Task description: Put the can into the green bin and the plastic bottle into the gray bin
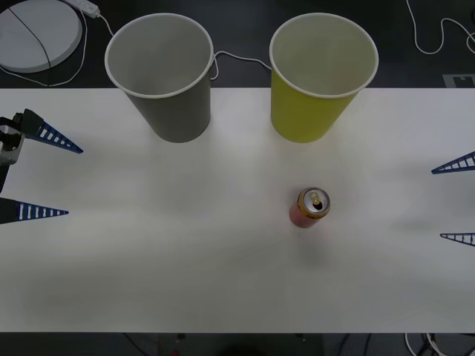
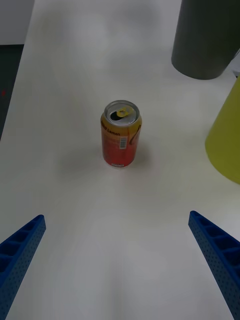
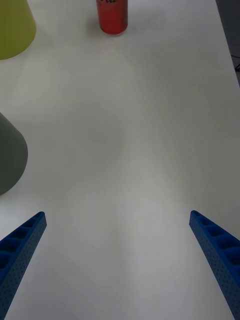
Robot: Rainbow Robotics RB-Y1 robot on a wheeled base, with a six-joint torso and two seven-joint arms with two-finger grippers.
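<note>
The can (image 1: 311, 208) stands upright on the white table (image 1: 185, 259), in front of the green bin (image 1: 319, 78) and apart from it. The gray bin (image 1: 163, 74) stands beside the green one at the table's far edge. The left gripper (image 1: 52, 176) and right gripper (image 1: 454, 202) hover at opposite table ends, both released with fingers spread, holding nothing.

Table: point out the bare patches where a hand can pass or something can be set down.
Widest free stretch: the white table, from the open left gripper across to the can. Also bare: between the can and the open right gripper, and the near edge. Tightest: the far edge, where the gray bin and green bin stand.
</note>
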